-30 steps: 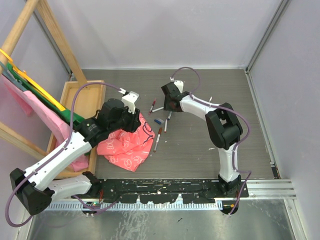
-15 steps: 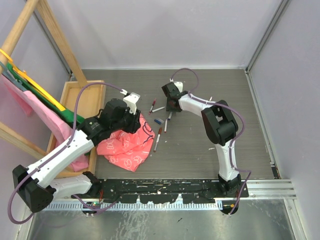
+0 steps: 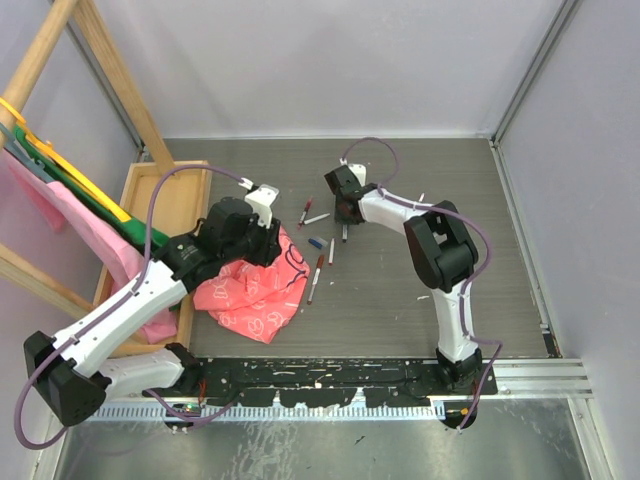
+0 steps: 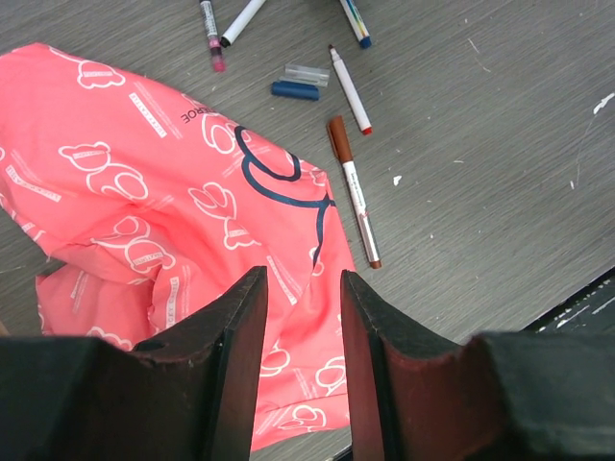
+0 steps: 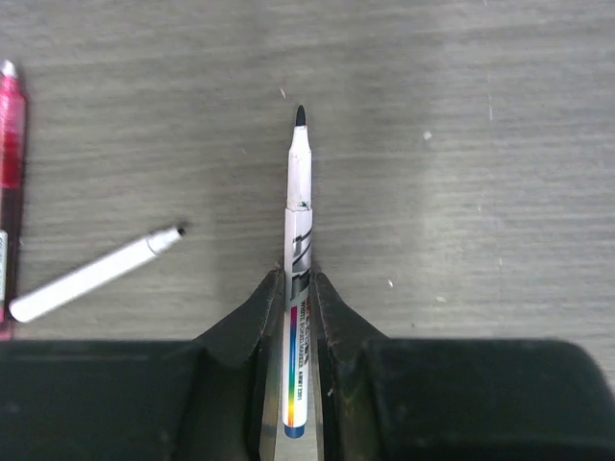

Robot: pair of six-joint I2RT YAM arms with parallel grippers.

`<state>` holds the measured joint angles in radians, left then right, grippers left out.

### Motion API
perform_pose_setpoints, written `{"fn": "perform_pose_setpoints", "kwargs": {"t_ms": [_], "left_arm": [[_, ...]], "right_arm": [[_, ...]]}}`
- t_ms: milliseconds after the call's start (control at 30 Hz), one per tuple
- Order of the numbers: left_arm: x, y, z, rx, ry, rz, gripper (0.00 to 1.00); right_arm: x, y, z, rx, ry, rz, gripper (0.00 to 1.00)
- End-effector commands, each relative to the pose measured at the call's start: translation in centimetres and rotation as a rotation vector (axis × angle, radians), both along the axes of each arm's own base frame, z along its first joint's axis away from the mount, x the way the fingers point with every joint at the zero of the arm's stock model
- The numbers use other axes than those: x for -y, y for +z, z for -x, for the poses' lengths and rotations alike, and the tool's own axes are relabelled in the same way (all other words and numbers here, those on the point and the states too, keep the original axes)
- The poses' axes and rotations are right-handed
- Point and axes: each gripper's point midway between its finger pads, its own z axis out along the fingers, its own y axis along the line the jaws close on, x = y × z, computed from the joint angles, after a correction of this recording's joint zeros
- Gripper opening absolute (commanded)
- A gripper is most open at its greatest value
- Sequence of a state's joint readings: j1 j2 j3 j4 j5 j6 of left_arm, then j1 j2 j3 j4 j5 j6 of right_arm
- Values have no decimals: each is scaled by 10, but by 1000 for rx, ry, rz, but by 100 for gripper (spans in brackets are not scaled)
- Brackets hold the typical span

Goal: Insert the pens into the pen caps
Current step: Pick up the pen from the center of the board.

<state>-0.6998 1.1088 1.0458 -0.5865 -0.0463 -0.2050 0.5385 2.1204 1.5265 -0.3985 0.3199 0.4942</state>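
Note:
My right gripper [image 5: 297, 279] is shut on a white pen [image 5: 299, 216] with a black tip, which lies on the table and points away from me. Beside it lie a second white pen [image 5: 91, 274] and a pink pen [image 5: 8, 182]. From above, the right gripper [image 3: 345, 212] sits at the far middle of the table. My left gripper [image 4: 301, 280] hangs open over the pink cloth [image 4: 144, 192] with nothing between its fingers. Ahead of it lie a brown-capped pen [image 4: 352, 192], a red-tipped pen [image 4: 350, 88], a blue pen cap [image 4: 294, 90] and a clear cap [image 4: 306, 71].
A wooden tray [image 3: 165, 200] stands at the left, beside a wooden frame [image 3: 100, 50] hung with pink and green cloths. More pens [image 3: 310, 214] lie between the two grippers. The pink cloth [image 3: 255, 290] is bunched under the left arm.
The right gripper's jaws have closed onto the black-tipped pen. The left arm has barely shifted and its jaws stand as before.

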Motion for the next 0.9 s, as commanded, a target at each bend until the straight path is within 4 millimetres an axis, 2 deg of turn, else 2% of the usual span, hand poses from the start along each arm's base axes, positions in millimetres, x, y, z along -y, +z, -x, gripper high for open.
{"fn": "perform_pose_setpoints", "kwargs": {"t_ms": [0,100,133,200,233,267,433,500,667,867], "left_arm": [[9,27,-4,63,-8,99,38],[13,31,-2,64,-25,127,38],[14,32,-2,64,-27,135,38],[18,37,-1,71,-40,152,38],[20,40,-2,75,-45,162,37],[22,45,-3,85,-48,175,37],[38,72,-15,138,-57,261,39],[48,82,-18,148,-77,305,40],[73,107,-24,166,-150,388,40],[90,127,-23,190,-215,478,43]], "right_arm": [[4,50,1,111,2,-72,12],[5,77,14,183,0,-159,8],[5,93,19,223,-1,-201,8],[8,98,34,239,-2,-250,8],[7,114,39,285,-1,-302,7],[7,120,47,306,6,-342,7],[10,142,84,384,55,-485,6],[10,158,94,430,85,-535,6],[3,214,121,590,219,-688,6],[8,268,147,747,220,-910,5]]}}
